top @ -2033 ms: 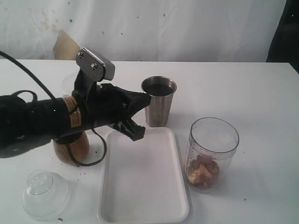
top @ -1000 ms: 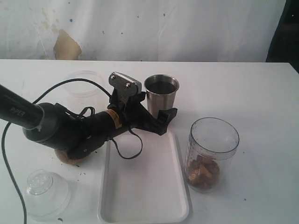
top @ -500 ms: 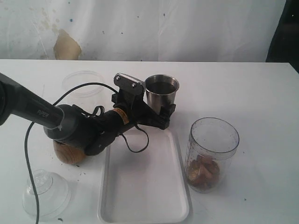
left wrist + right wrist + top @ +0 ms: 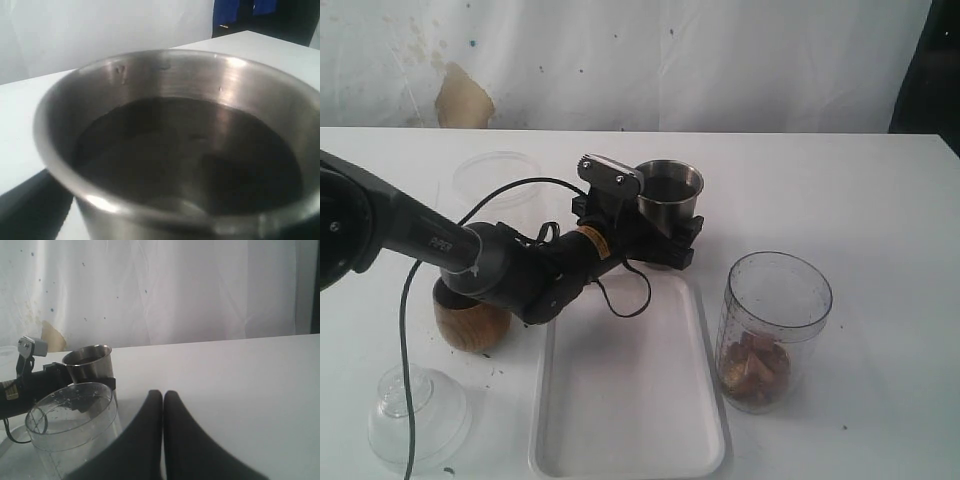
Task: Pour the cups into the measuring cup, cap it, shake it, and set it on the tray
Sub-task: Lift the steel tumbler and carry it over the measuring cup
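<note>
L claw is spread wide, w/ the steel tumbler btw its 2 jaws, low down on the cup. Can't tell if the jaws touch it. The steel tumbler stands upright on the table, near the middle and a bit toward the far edge, just past the far end of the tray. It has a dark drink in it; the L wrist view shows this close up.

L arm lies low over the table, coming from the left edge and crossing the tray's far left corner.

R claw has its 2 fingers pressed flat together. Only the R wrist view shows it. It hangs above the table.

The tray lies flat at the near edge, about the middle. The measuring cup stands upright just beside the tray's right rim, top open, w/ brown chunks at the bottom. The wooden cup stands left of the tray, partly hidden under the L arm. A clear dome lid sits by the near edge, toward the left corner. A round see-through tub sits toward the far edge on the left, behind the arm.
</note>
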Controlling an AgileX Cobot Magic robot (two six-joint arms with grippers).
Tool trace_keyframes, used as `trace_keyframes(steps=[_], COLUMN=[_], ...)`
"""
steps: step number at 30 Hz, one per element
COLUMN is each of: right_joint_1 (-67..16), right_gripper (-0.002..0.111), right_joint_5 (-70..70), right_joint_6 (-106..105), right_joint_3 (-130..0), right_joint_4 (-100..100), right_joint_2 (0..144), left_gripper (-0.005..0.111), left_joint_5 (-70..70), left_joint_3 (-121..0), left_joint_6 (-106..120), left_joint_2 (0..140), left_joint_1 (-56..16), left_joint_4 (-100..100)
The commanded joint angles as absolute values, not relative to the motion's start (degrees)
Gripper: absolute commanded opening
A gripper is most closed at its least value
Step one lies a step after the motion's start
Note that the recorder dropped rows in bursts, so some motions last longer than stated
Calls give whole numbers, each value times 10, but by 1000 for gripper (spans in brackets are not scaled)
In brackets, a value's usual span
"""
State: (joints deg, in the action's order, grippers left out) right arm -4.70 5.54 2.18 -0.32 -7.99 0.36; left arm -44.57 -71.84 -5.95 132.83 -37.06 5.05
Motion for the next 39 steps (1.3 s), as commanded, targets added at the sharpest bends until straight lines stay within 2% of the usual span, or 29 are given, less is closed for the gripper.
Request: trace_keyframes(steps=[1,7,8,17,30,39], right_joint_1=[-51,-51,-51,-51,-51,-51], right_gripper=[0,0,0,0,0,0], right_joint_5=[51,51,51,51,51,51], right_joint_6=[22,22,22,22,22,22], right_joint_3=[0,0,0,0,0,0], right_joint_4=[-79,-79,-79,-79,-79,-79], right_joint_2=[0,0,0,0,0,0], left_gripper=[67,3,0,0,0,0], left_joint_5=[-451,-453,-453,-435,-323,-239], left_joint_3=[-722,-721,-720,-696,-636,-574], left_joint_6=[-59,-59,-58,-58,-44,-57], left_joint_2=[1326,1324,1321,1258,1110,1020], left_joint_1=[-373,-373,-373,-373,-373,-373], left_joint_4=[41,45,48,49,58,195])
